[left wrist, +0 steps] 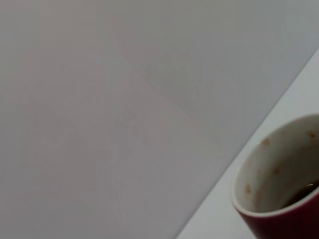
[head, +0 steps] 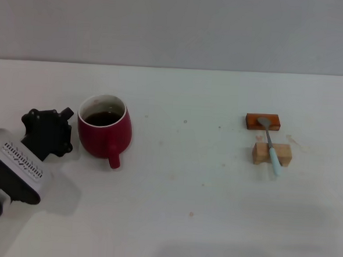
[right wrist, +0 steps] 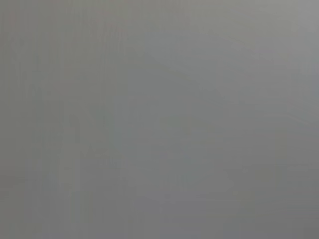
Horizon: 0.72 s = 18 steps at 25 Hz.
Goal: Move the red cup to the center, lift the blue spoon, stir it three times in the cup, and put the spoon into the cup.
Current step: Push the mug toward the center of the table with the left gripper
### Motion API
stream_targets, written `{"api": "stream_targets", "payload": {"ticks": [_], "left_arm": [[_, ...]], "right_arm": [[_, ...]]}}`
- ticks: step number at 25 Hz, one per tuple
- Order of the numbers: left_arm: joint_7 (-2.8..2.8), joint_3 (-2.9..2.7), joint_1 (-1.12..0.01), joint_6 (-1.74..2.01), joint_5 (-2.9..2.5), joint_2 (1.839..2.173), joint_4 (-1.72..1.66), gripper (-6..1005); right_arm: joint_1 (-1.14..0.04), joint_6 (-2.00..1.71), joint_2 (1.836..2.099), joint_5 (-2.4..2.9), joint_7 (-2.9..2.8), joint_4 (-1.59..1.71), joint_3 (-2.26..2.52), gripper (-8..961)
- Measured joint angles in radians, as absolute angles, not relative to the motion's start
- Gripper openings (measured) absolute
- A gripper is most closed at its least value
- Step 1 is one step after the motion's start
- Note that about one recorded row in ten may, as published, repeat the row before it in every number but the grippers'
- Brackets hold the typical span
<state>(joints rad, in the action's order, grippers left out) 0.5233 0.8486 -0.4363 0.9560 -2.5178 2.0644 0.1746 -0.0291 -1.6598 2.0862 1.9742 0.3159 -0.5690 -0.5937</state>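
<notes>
The red cup (head: 104, 135) stands left of the table's middle, dark liquid inside and its handle turned toward the front edge. My left gripper (head: 63, 130) sits just left of the cup, level with it and close to its wall. The left wrist view catches the cup's white inside and rim (left wrist: 281, 196) at one corner. Far to the right lies the blue spoon (head: 270, 145), its grey bowl on an orange-brown block (head: 263, 120) and its pale handle across a tan block (head: 271, 153). My right gripper is out of view.
The white table (head: 185, 187) ends at a grey wall behind. The two small wooden blocks under the spoon are the only other objects. The right wrist view is plain grey.
</notes>
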Motion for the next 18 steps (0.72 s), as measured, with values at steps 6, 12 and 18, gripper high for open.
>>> {"api": "stream_targets", "payload": {"ticks": [6, 12, 18], "left_arm": [[0.554, 0.865, -0.459, 0.95, -2.515, 2.062, 0.164, 53], [0.562, 0.858, -0.485, 0.925, -2.519, 2.066, 0.161, 58], [0.556, 0.833, -0.492, 0.92, -2.52, 2.068, 0.18, 64]], "right_arm": [[-0.029, -1.66, 2.086, 1.974, 0.316, -0.569, -0.593, 730], [-0.029, -1.66, 2.086, 1.974, 0.316, -0.569, -0.592, 732], [-0.028, -1.66, 2.086, 1.974, 0.316, -0.569, -0.591, 733]]}}
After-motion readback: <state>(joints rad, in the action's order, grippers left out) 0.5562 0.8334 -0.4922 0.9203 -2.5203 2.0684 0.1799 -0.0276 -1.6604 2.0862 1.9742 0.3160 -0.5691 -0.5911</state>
